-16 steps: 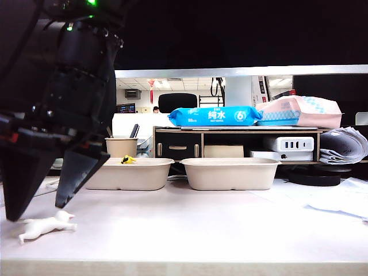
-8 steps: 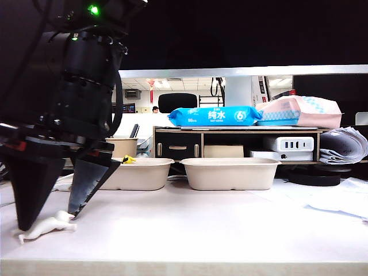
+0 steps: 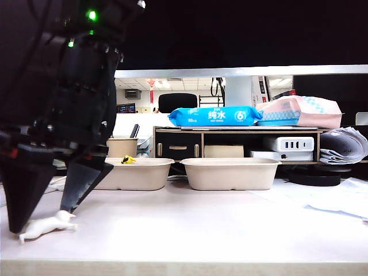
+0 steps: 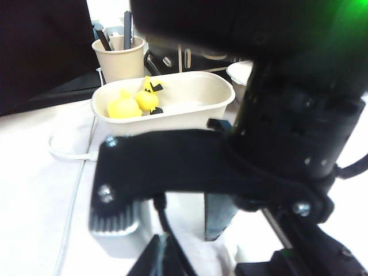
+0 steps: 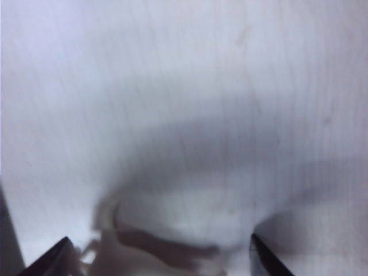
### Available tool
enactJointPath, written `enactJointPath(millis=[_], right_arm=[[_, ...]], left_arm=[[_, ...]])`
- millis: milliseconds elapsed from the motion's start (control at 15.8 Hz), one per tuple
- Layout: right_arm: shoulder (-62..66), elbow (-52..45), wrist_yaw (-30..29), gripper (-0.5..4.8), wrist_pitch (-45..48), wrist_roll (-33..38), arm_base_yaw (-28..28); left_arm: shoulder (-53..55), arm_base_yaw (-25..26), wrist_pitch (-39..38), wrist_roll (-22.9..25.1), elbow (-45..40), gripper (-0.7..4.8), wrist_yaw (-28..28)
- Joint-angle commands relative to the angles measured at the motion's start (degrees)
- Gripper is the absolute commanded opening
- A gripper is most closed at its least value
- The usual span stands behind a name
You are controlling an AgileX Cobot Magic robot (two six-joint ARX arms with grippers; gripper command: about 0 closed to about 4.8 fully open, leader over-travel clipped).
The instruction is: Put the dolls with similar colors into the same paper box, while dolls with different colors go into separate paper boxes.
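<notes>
Straddle first, then close. Exterior view: the right hand [image 3: 40, 214], reaching across, hangs with fingers wide apart over the white four-legged animal [image 3: 46, 226] lying on the bench [image 3: 201, 230]. I would centre it on the body, sink it low and close gently.

Left wrist view: the left hand [image 4: 172, 261] sits behind the right; apart or together, I cannot tell. Beyond, the yellow duck [image 4: 123, 107] and yellow bird [image 4: 148, 99] share one paper box [image 4: 221, 99].

Right wrist view: a white blur between the fingertips.

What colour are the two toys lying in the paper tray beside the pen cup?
Yellow toys, clearest in the left wrist view.
</notes>
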Motion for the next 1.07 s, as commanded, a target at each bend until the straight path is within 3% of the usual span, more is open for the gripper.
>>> enactJointPath(millis=[63,379,505,569,884,1011,1074], right_arm=[[1.33,0.00,0.00,3.92,-0.42,0.94,0.15],[1.38,0.02,0.09,3.76,-1.81,1.18,0.09],[1.38,0.02,0.28,2.72,-2.16,1.18,0.09],[1.38,0.02,0.44,2.44,-2.16,1.18,0.04],[1.27,0.04,1.64,2.00,-2.16,1.20,-0.61],[1.09,0.04,2.05,1.44,-2.62,1.53,-1.40],[0.92,0.04,2.60,1.43,-3.10,1.62,-2.08]], left_arm=[[0.00,0.09,-0.79,-0.15,-0.09,-0.05,0.15],[0.00,0.07,-0.79,-0.15,-0.09,-0.05,0.15],[0.00,0.07,-0.79,-0.15,-0.09,-0.05,0.15],[0.00,0.07,-0.79,-0.15,-0.09,-0.05,0.15],[0.00,0.07,-0.79,-0.15,-0.09,-0.05,0.15],[0.00,0.07,-0.76,-0.15,-0.09,-0.05,0.15],[0.00,0.07,-0.79,-0.15,-0.09,-0.05,0.15]])
